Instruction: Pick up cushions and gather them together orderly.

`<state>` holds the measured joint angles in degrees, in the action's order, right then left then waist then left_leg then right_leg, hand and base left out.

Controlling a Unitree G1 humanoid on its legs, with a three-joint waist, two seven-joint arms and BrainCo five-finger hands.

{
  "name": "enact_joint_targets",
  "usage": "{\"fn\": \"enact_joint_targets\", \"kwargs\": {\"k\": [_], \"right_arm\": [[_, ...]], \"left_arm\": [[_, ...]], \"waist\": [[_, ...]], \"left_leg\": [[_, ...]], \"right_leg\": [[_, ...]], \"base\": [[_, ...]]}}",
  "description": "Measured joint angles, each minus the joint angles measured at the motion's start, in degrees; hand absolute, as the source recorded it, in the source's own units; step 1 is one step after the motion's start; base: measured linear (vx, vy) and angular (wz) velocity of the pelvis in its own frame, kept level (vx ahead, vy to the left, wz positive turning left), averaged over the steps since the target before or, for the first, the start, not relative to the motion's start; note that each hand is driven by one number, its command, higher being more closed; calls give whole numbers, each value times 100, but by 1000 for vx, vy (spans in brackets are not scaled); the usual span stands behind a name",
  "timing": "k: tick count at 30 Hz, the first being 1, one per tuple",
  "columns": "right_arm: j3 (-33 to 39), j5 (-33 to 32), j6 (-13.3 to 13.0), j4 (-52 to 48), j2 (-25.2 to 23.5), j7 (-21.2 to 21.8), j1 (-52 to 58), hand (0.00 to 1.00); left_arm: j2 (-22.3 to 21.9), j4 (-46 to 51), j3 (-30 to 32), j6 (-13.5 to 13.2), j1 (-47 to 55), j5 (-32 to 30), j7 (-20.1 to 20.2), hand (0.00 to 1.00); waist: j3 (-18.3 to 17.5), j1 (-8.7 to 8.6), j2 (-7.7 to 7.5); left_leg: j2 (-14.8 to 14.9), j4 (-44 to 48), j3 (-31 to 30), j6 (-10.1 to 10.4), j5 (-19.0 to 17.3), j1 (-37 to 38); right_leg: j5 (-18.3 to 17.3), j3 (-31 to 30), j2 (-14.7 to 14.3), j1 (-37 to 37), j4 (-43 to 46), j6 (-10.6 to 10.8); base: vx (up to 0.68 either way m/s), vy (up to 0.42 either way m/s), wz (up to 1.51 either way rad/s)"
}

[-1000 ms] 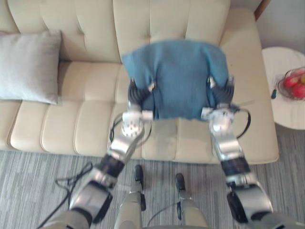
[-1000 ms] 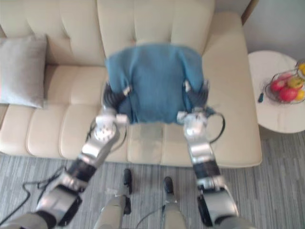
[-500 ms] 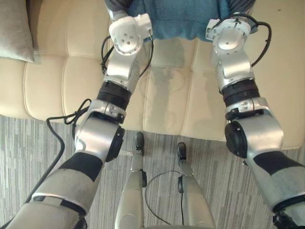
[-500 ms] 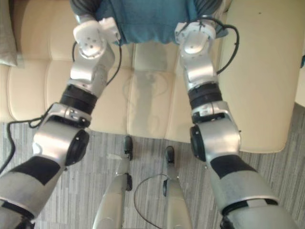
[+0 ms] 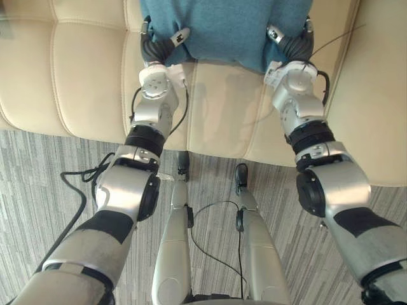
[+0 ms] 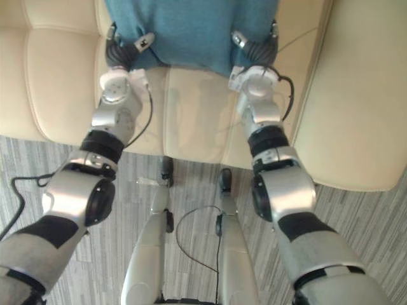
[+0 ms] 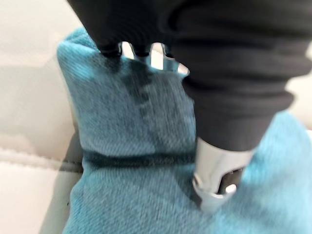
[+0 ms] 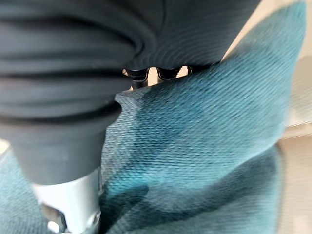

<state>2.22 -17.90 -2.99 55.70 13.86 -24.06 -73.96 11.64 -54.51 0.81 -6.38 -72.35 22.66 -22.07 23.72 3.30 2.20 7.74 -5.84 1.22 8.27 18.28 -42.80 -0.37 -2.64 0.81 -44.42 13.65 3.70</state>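
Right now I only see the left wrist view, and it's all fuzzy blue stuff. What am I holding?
Observer: A blue cushion. The head views show it held over the seat of a cream sofa.
Operator: Is my other hand helping?
Observer: Yes. The right hand pinches the cushion's opposite side near its lower edge, fingers behind and thumb in front, about level with the left hand.
Operator: What's down below me?
Observer: A grey striped carpet, running along the front of the sofa.
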Motion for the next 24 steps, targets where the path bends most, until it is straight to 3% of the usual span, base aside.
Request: {"fn": "enact_joint_targets", "kwargs": {"k": [7,9,14,16,18,22,24], "right_arm": [[430,-12,-103,-1518,111,92,1063,0],[779,-4,-121,-2594,371,79,1933,0],[1444,228,-306,-4436,477,48,3892,0],[1493,401,-460,-5072,352,142,5044,0],[1480,447,-530,-5156,137,307,5549,0],[1155,455,-561,-4922,-587,834,6725,0],[1089,443,-563,-4260,-1030,1166,7199,0]], "left_arm": [[509,700,280,-73,624,431,101,0],[712,1474,284,-205,1147,570,99,0],[759,3118,290,-484,2715,656,99,0],[569,3835,247,-659,3797,603,124,0],[302,3938,231,-692,4330,548,209,0],[-398,3663,-231,-540,5687,194,601,0],[-703,3137,-420,-369,6292,-225,900,0]], "waist": [[27,-8,-50],[31,-9,-56],[8,-14,-99],[-114,-12,-209],[-173,-10,-269],[-449,-3,-384],[-785,3,-389]], "left_leg": [[-1,0,153,-3,-6,129],[-11,-1,151,-17,-16,287],[-75,-1,154,-170,-196,890],[-115,0,145,-180,-327,1210],[-125,0,133,-170,-361,1394],[-175,1,119,-219,-473,1901],[-238,1,116,-273,-550,2225]], "right_leg": [[-50,-141,-16,-146,377,12],[-110,-131,-10,-48,502,4],[-353,-119,39,468,719,0],[-545,-105,77,736,835,-14],[-604,-88,81,937,822,-21],[-758,-28,159,1482,805,-21],[-848,-15,216,1859,738,-6]], "base": [[-35,-21,-9],[-14,-47,3],[5,-54,9],[42,-72,9],[61,-68,9],[113,-53,13],[146,-19,12]]}}
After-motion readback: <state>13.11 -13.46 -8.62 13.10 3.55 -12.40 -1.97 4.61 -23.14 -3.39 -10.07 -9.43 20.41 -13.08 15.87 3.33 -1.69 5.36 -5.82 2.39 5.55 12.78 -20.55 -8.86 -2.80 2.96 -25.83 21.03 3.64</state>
